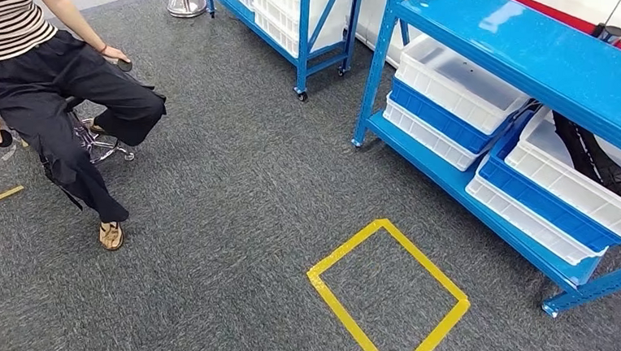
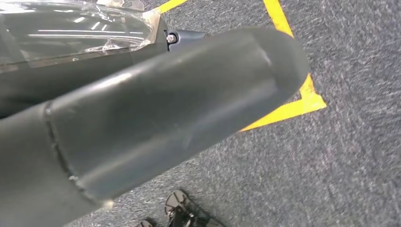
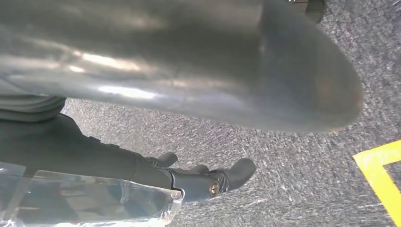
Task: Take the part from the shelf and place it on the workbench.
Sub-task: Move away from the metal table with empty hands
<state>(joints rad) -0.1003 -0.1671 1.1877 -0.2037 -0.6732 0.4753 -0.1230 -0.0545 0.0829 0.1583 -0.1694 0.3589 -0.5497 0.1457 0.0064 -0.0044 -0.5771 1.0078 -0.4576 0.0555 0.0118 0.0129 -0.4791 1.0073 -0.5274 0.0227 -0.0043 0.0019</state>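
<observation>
A long black part (image 1: 597, 156) lies in a white bin (image 1: 567, 183) on the lower level of the blue shelf (image 1: 445, 177) at the right of the head view. My left hand (image 2: 165, 118) hangs over the grey carpet beside the yellow tape, its thick thumb stretched out and nothing in it. My right hand (image 3: 189, 71) also hangs above the carpet. Its dark fingers (image 3: 213, 179) are loosely extended and hold nothing.
A yellow tape square (image 1: 345, 248) marks the carpet in front of the shelf. A seated person (image 1: 45, 70) is at the left, feet on the floor. A second blue rack (image 1: 304, 29) with white bins stands farther back. More stacked white and blue bins (image 1: 451, 94) fill the shelf.
</observation>
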